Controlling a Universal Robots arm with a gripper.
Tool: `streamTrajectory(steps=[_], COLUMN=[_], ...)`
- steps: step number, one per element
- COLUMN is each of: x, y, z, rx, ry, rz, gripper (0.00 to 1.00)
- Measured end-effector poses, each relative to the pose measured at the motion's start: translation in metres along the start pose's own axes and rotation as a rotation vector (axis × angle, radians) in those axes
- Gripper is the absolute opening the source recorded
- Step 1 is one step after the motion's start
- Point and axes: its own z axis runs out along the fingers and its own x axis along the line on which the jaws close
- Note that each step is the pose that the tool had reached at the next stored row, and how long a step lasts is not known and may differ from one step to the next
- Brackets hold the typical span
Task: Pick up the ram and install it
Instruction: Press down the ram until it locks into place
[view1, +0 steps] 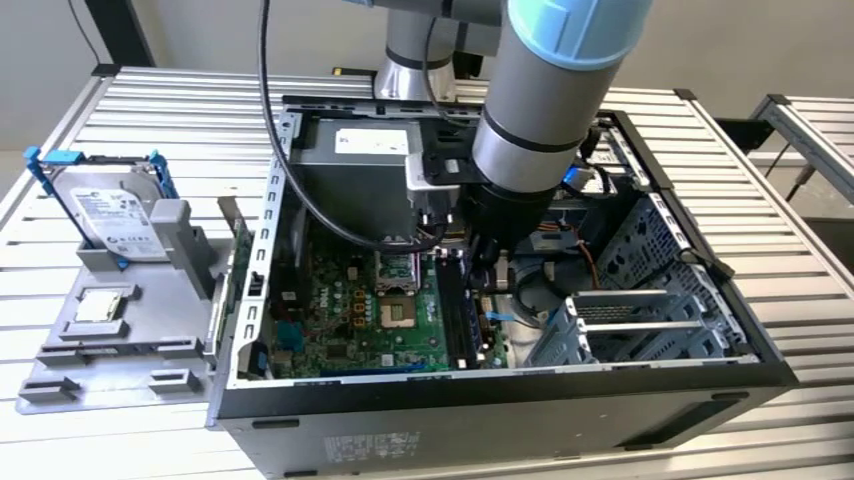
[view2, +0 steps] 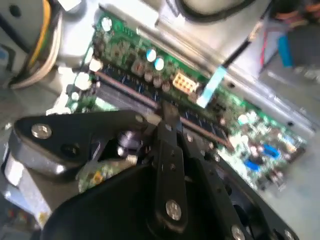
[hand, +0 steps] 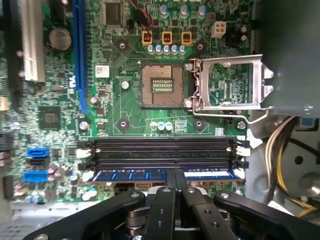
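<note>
From where I sit, the biggest thing in play is the open computer case (view1: 747, 360) on the slatted table (view1: 160, 100), and my arm (view1: 554, 80) reaches straight down into it. The case holds the green motherboard (view1: 367, 320) flat on its floor, a grey power supply (view1: 354, 160) at the far end, and an empty metal drive cage (view1: 681, 290) toward the exterior view's right. Outside the case, on the exterior view's left, a grey fixture tray (view1: 114, 345) carries the silver hard drive (view1: 114, 210) standing upright in its blue bracket. In the first wrist view the motherboard has an open processor socket (hand: 157, 86) and a bank of black memory slots (hand: 162, 152); the ram (hand: 130, 175) lies lengthwise in the slot nearest the gripper (hand: 175, 182), its blue board running between the white end latches. The gripper's two fingers are drawn together at the stick's middle, and I judge them pressing down on its top edge. So I reckon the pick-up is done and the stick is at its slot; whether it is pressed fully home and latched, I can't tell.
</note>
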Motion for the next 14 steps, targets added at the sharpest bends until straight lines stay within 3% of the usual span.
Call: streamTrajectory(steps=[9, 14], x=[-0.0012, -0.0013], y=[0.0001, 0.0001], z=[-0.0408, -0.042], rx=[0.0, 0.0], ry=[0.0, -0.0001], rz=[0.0, 0.0], gripper=[0.0, 0.0])
